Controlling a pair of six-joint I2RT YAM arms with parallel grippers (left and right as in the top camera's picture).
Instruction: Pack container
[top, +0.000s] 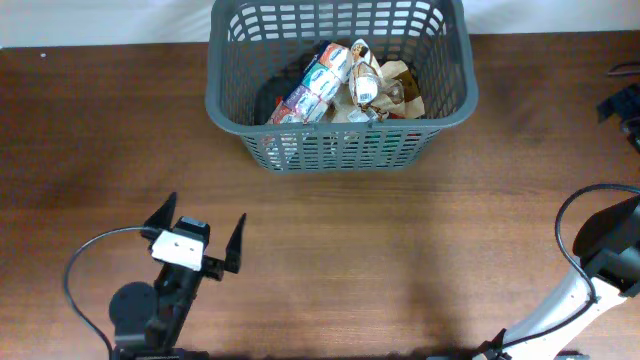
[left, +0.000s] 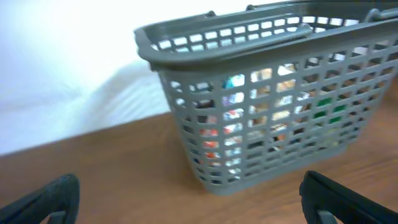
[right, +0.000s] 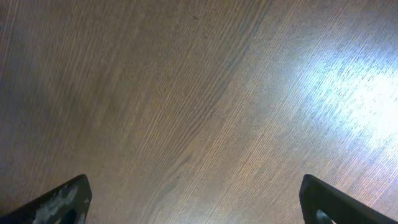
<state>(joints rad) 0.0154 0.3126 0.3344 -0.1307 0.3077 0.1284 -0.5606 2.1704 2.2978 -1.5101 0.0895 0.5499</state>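
The dark grey slotted basket (top: 340, 75) stands at the table's far middle and holds several food packages (top: 345, 85). In the left wrist view the basket (left: 267, 112) fills the upper right, with the packages showing through its lattice. My left gripper (top: 200, 228) is open and empty near the front left of the table, well short of the basket; its fingertips frame bare wood (left: 186, 199). My right gripper (right: 196, 199) is open and empty over bare wood; in the overhead view it and its arm (top: 600, 270) partly show at the right edge.
The brown wooden table (top: 400, 250) spreads around the basket. A white wall or cloth (left: 74, 62) lies behind the table. My right gripper shows at the far right edge.
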